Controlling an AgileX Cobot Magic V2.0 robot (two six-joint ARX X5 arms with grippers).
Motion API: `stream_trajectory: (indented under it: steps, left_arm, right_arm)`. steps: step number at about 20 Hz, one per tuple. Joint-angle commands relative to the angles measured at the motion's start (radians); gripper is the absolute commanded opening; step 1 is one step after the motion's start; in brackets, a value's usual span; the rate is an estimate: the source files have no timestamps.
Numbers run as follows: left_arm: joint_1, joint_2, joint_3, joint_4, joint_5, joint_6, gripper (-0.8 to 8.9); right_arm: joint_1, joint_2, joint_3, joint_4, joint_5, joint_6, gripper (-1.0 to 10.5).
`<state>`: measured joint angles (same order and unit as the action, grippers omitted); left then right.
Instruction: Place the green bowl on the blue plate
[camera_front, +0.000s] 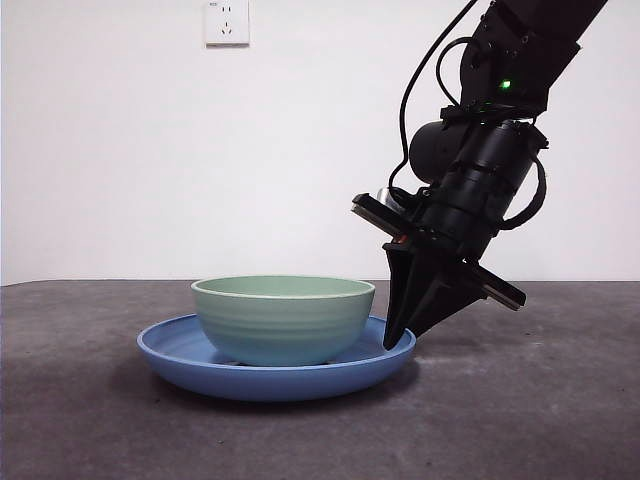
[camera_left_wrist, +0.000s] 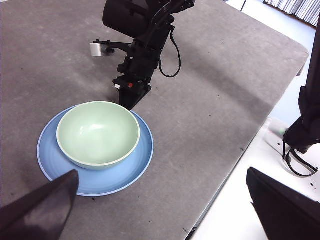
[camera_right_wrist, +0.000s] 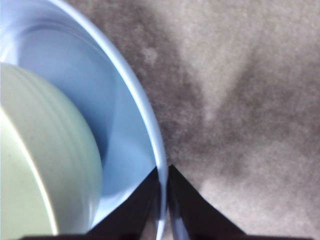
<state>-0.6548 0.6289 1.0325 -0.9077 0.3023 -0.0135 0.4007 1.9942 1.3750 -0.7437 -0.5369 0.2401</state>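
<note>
Right jaws (camera_right_wrist: 162, 172) pinched on blue plate (camera_front: 180, 352) rim beside green bowl (camera_front: 283, 320); left jaws (camera_left_wrist: 160, 200) spread, well clear.

Green bowl (camera_front: 283, 318) sits upright inside blue plate (camera_front: 180, 352), roughly centred. Plate flat on dark grey table (camera_front: 540, 420). Black arm enters from top right, tilted, green LED lit on upper housing. Right gripper (camera_front: 399, 340) tip down at plate's right rim, touching or pinching rim edge; jaws look closed together to narrow point. Gripper just beside bowl, not touching it. White wall behind, wall socket (camera_front: 227, 22) at top left.
</note>
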Motion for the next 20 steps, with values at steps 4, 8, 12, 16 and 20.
stream_trajectory:
  steps: [4,8,12,16,20]
  left_arm:
    - [-0.005,0.004,0.008,0.011,0.005,0.002,6.88]
    - [-0.005,0.004,0.008,0.011,0.005,0.002,6.88]
    - [-0.005,0.004,0.008,0.011,0.005,0.002,6.88]
    - [-0.005,0.004,0.008,0.012,0.005,0.002,6.88]
    - [-0.005,0.004,0.008,0.012,0.005,0.002,6.88]
  right_arm:
    - [-0.001,0.022,0.025,0.0,-0.004,-0.007,2.1]
    - [-0.03,-0.035,0.068,-0.056,0.099,-0.021,2.1]
    - [-0.066,-0.161,0.148,-0.169,0.146,-0.055,4.0]
    - [-0.061,-0.366,0.164,-0.267,0.158,-0.077,5.7]
    - [0.008,-0.605,0.162,-0.413,0.307,-0.089,6.5]
